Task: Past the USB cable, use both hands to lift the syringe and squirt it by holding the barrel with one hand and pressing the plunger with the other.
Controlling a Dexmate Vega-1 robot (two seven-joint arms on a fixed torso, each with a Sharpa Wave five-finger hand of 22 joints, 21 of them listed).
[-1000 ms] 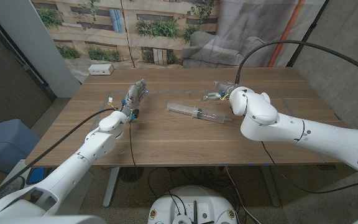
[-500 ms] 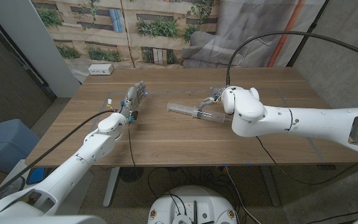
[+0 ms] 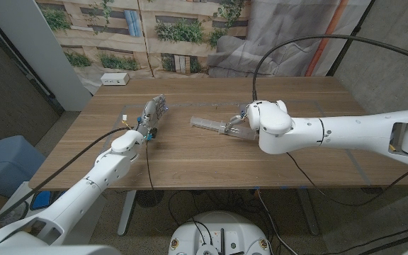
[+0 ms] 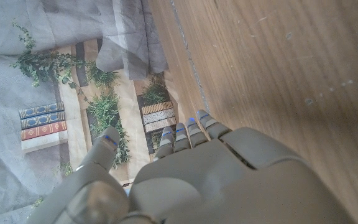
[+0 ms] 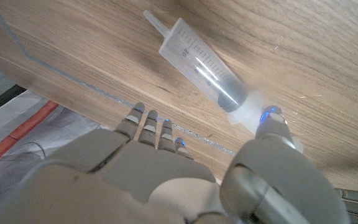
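Syringe (image 3: 210, 125): clear barrel with printed scale, lying flat on the wooden surface (image 3: 190, 159) near its middle, nozzle toward the robot's right; the right wrist view shows the plunger seal well down the barrel near the flange end. Right hand (image 3: 243, 122): placed at the flange and plunger end, fingers (image 5: 146, 122) apart and holding nothing, thumb tip just above the flange; whether it touches the plastic cannot be told. Left hand (image 3: 153, 112): standing over the surface well apart from the syringe, fingers extended and loosely spread, empty. Step in hand, as judged: first grasp of the syringe by your right hand. Advice: close thumb and fingers across the barrel just ahead of the flange, not on the plunger rod, so nothing is pressed before the lift. Expect the round barrel to roll on the wood; pinch from both sides at once instead of nudging from one. Lift it level, then bring your left hand across to the free end. Decide now which hand takes the plunger, since the right hand sits nearest it.
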